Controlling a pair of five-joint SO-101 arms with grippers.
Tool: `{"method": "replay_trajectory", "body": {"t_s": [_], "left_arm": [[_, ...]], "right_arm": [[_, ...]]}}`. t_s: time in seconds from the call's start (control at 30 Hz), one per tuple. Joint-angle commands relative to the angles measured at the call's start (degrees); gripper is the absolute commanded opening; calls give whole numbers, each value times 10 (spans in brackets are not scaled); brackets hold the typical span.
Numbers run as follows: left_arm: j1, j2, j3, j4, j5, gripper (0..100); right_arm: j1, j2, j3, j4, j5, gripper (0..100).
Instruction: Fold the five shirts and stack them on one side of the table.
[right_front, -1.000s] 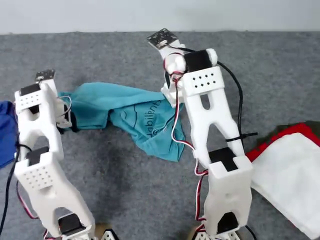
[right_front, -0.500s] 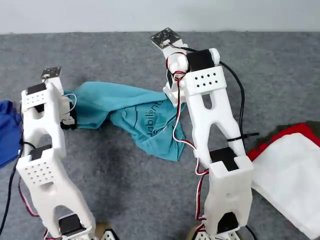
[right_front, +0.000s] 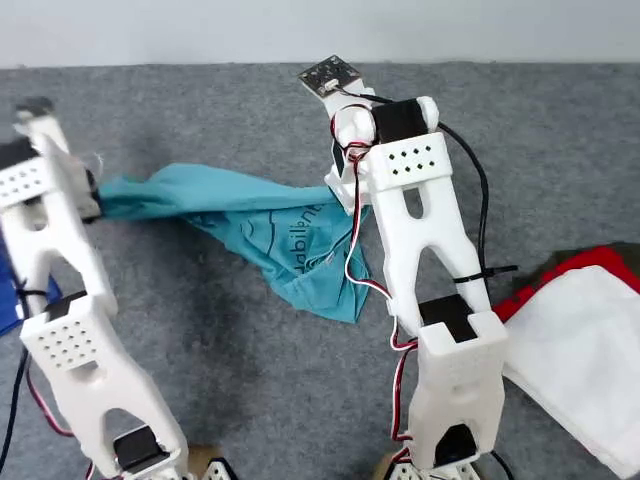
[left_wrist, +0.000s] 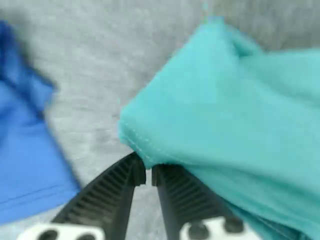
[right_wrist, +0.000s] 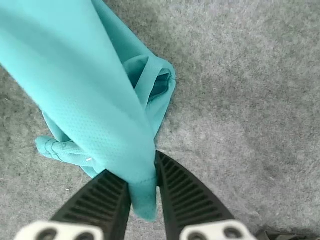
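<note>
Item, teal shirt (right_front: 270, 225): strung across the desk (right_front: 200, 380) between my left pincer (left_wrist: 148, 172), shut on just the hem edge, and my right pincer (right_wrist: 142, 192), clamped on a thicker fold; risk, I judge, is that more pull slips the hem free.

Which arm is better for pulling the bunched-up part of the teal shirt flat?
Probably the right. The right gripper is shut on the teal shirt just beside the bunched folds, while the left gripper pinches the far, stretched-out end near the blue shirt.
</note>
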Motion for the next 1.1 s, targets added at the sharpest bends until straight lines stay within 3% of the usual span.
{"method": "replay_trajectory", "body": {"t_s": [0.0, 0.43, 0.57, 0.73, 0.9, 1.07], "left_arm": [[-4, -11, -142, 51, 7, 10], [105, -151, -134, 48, 9, 11], [143, -103, -88, 31, 9, 19], [200, 19, -42, 4, 10, 110], [260, 97, -77, 36, 10, 137], [265, 110, -140, 39, 7, 141]], "right_arm": [[29, -41, -2, 20, -3, 10], [112, -125, 6, 21, -3, 10], [105, -132, 73, 20, -4, 10], [95, -132, 131, 14, -3, 10], [97, -132, 135, 14, -3, 10], [95, -128, 135, 14, -3, 10]]}}
